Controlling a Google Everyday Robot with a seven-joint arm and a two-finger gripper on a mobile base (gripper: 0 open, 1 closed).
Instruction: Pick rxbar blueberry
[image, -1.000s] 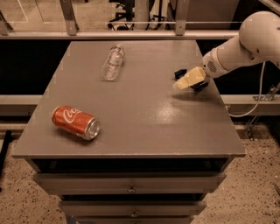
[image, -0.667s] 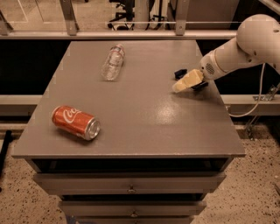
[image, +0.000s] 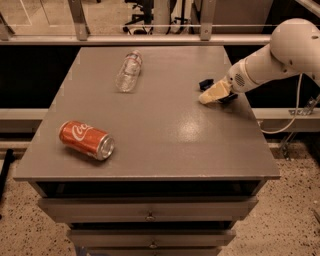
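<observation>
My gripper (image: 215, 93) has hardly shifted since a second ago. It is low at the table's (image: 165, 150) right edge, just beside the dark rxbar blueberry (image: 205, 83) (lettering unreadable). Whether it is open or closed, I cannot tell. The red can (image: 86, 140) reads Coca-Cola.
</observation>
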